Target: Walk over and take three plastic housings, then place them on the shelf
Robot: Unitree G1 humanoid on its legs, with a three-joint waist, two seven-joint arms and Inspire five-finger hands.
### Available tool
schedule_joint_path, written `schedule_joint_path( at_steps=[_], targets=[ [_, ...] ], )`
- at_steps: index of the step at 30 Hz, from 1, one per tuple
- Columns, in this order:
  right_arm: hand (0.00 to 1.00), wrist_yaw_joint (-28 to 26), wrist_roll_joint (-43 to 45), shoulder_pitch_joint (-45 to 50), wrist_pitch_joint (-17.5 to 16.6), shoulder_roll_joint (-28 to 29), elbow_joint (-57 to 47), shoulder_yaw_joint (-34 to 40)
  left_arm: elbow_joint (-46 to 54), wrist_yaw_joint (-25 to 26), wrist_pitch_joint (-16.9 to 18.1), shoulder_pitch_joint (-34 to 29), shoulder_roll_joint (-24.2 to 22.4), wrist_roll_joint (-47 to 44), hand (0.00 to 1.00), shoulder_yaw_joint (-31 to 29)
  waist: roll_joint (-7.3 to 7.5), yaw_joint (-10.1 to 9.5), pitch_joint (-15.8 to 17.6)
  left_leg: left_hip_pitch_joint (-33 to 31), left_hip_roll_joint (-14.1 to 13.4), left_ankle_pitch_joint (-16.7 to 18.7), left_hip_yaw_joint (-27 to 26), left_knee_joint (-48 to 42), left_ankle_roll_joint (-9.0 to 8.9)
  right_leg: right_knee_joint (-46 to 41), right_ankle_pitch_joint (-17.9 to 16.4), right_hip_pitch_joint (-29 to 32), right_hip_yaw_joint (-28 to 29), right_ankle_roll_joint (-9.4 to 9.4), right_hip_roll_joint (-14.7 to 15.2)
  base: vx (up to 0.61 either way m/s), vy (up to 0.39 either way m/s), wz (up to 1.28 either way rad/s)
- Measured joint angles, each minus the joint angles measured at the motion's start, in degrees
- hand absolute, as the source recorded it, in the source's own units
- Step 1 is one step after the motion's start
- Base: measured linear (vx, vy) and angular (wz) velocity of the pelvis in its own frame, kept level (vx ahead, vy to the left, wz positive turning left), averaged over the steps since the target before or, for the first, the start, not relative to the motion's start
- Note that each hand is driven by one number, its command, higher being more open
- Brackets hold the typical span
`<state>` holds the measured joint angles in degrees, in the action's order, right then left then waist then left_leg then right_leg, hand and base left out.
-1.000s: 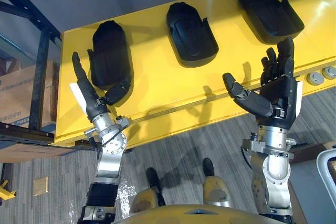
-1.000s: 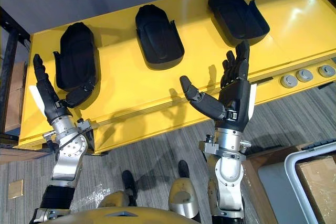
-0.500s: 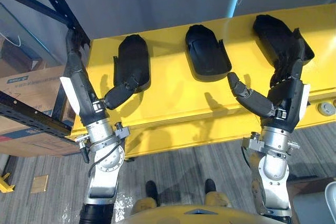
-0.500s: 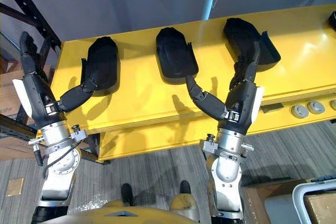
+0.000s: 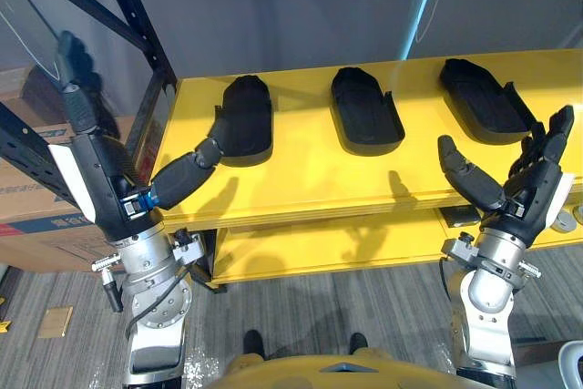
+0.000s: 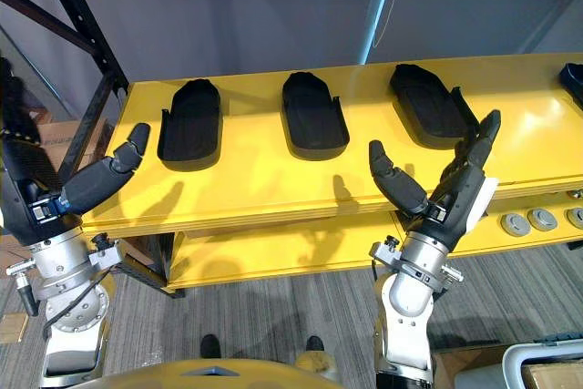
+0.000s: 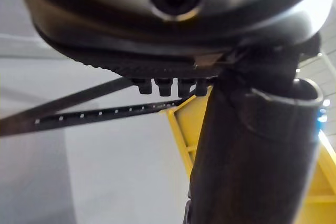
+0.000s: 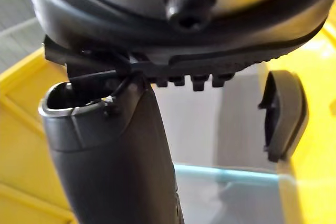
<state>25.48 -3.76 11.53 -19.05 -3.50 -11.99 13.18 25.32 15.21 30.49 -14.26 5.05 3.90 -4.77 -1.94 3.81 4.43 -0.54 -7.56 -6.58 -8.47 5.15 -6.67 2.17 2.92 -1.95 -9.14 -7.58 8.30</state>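
On the yellow table (image 6: 273,184), in one row and well apart from each other: three black plastic housings, namely the left housing (image 6: 191,122), the middle housing (image 6: 312,114) and the right housing (image 6: 431,102), all lying flat, with upright side walls visible on the middle and the right one. In front of the table edge, beside the dark rack (image 5: 137,20): the left hand (image 5: 102,175), held up with straight fingers and spread thumb, holding nothing, the thumb tip near the left housing and probably not touching it, judging by the right eye view. Before the near end of the right housing, without contact: the right hand (image 5: 537,190), also with straight fingers, thumb wide apart, empty. On the lower front of the table, to the right: grey round discs (image 6: 515,222). Behind the left hand, under the rack: a cardboard box (image 5: 35,223) with blue print, too small for reading.
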Motion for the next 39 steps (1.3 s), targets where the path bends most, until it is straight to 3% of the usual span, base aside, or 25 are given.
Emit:
schedule_joint_path(
  at_steps=[2, 4, 5, 7, 10, 15, 17, 19, 22, 27, 34, 39],
  targets=[
    [1.00, 1.5, -0.4, 0.1, 1.5, 0.0, 1.0, 2.1, 0.0, -9.4, -0.1, -0.6, 0.2, -8.7, 1.00, 0.3, 0.06, -0.23, 0.0, -0.2, 0.0, 0.0, 0.0, 0.0, 0.00, 0.0, 0.1, 0.2, 0.0, 0.02, 0.0, 0.00, 0.000, 0.00],
    [1.00, 3.3, -0.4, 0.1, 2.4, 0.5, 2.6, 6.0, 0.0, -23.5, -1.9, -2.5, 1.2, -21.4, 1.00, 2.9, 0.10, -0.40, 0.0, -0.2, 0.0, 0.0, 0.0, 0.0, -0.03, 0.0, 0.1, 0.2, 0.0, 0.02, 0.0, 0.00, 0.000, 0.00],
    [1.00, 3.9, -0.4, 0.1, 2.5, 0.7, 3.2, 7.1, 0.0, -26.8, -3.0, -2.8, 1.7, -24.3, 1.00, 4.0, 0.11, -0.40, 0.0, -0.2, 0.0, 0.0, 0.0, 0.0, -0.04, 0.0, 0.1, 0.2, 0.0, 0.02, 0.0, 0.00, -0.008, -0.03],
    [1.00, 5.2, -0.3, 0.1, 2.6, 1.1, 5.7, 9.6, -0.1, -38.3, -9.0, -3.6, 4.3, -31.4, 1.00, 8.4, 0.14, -0.18, 0.0, -0.1, -0.1, 0.1, -0.7, 0.0, -0.12, 0.0, 0.1, 0.5, 0.6, -0.02, 0.0, -0.01, -0.005, -0.13],
    [1.00, 4.6, 1.4, 0.1, 2.8, 1.1, 9.6, 10.3, -2.1, -48.1, -17.3, -3.5, 8.1, -33.0, 1.00, 14.7, 0.13, 0.93, 0.0, 0.4, -0.1, 0.3, -2.3, 0.0, -0.18, 0.0, 0.3, 0.9, 2.0, -0.12, 0.0, -0.01, 0.002, -0.23],
    [1.00, 1.7, 7.4, 2.1, 2.8, 1.3, 16.2, 11.1, -11.1, -54.8, -28.7, -3.6, 9.8, -33.8, 1.00, 18.3, -0.65, 1.76, -0.5, 1.6, -0.7, 1.2, -4.6, 0.0, -0.31, -0.1, 0.3, 1.1, 4.2, -0.20, -0.2, -0.01, -0.003, -0.24],
    [1.00, 0.2, 7.6, 2.9, 2.9, 1.4, 18.9, 11.1, -13.8, -57.0, -31.6, -3.7, 11.4, -33.7, 1.00, 18.7, -0.78, 1.75, -0.6, 2.0, -1.0, 1.5, -5.3, 0.0, -0.48, -0.1, 0.3, 1.1, 4.8, -0.22, -0.4, -0.01, -0.011, -0.16],
    [1.00, -4.2, 12.4, 3.2, 3.7, 1.3, 22.0, 11.3, -15.7, -59.5, -35.2, -3.8, 13.4, -33.6, 1.00, 19.8, -0.89, 1.79, -0.7, 2.0, -1.1, 1.9, -5.5, 0.0, -0.80, -0.1, 0.3, 1.1, 4.8, -0.21, -0.4, 0.00, -0.004, -0.04],
    [1.00, -10.8, 16.0, 2.9, 6.4, 1.0, 29.5, 10.7, -21.3, -58.3, -38.8, -3.7, 13.7, -32.5, 1.00, 21.7, -0.64, 1.38, -0.8, 2.5, -1.0, 2.0, -6.3, 0.0, -0.57, 0.0, 0.3, 1.0, 5.2, -0.16, -0.2, 0.01, 0.009, -0.05],
    [1.00, -17.3, 15.8, 1.5, 12.9, 0.9, 43.0, 7.4, -41.1, -46.5, -39.0, -2.1, 11.3, -30.0, 1.00, 18.2, 0.25, 1.12, -0.9, 3.0, -0.9, 1.9, -5.8, 0.0, -0.40, 0.1, -0.1, 0.3, 4.8, -0.02, 0.0, 0.00, 0.003, 0.03],
    [1.00, -22.5, 23.5, -1.5, 18.4, 2.0, 62.1, 9.3, -61.8, -36.5, -27.9, -1.3, 6.0, -31.3, 1.00, 5.3, 2.57, -0.78, -0.1, 3.3, 0.3, 2.0, -3.6, 0.0, -0.23, 1.0, -0.3, -2.0, 2.3, -0.01, 0.6, 0.01, 0.006, 0.17],
    [1.00, -24.8, 25.1, -1.9, 18.6, 4.4, 65.3, 8.9, -70.7, -26.5, -25.0, -0.2, 2.7, -30.2, 1.00, -0.3, 3.73, -0.83, 0.5, 5.1, 0.4, 2.4, -3.5, 0.0, -0.33, 1.1, -0.9, -3.7, 2.0, -0.06, 0.6, 0.00, 0.002, 0.01]
  ],
)
